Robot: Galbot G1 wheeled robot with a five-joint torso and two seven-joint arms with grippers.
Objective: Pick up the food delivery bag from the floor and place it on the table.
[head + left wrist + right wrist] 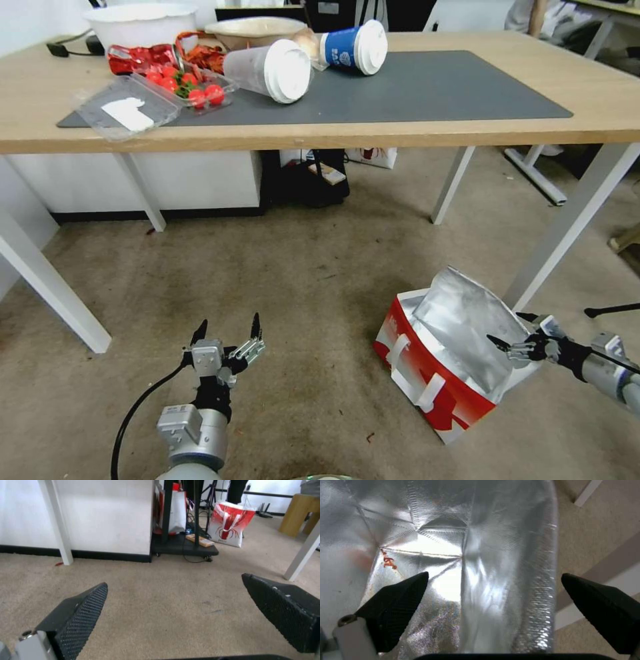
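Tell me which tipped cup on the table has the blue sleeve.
The farther cup, at the mat's back edge. The nearer cup, beside the tomato tray, is clear plastic.

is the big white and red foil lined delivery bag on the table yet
No, the white and red foil-lined delivery bag sits on the grey-brown floor, beside a white table leg.

Both arms are silver-grey metal cylinders ending in black wrist sections. The left tool (227, 330) has a boxy silver-grey mount with small linkages and two slim black fingers that taper to points. A black cable (133, 417) loops along the left arm. The right tool (512, 331) is the same build, black and pointed, on a silver bracket with a grey forearm behind. Seen close, the pads (80, 620) carry a fine dotted grip texture, and a screw (26, 634) sits in the pale grey finger base.
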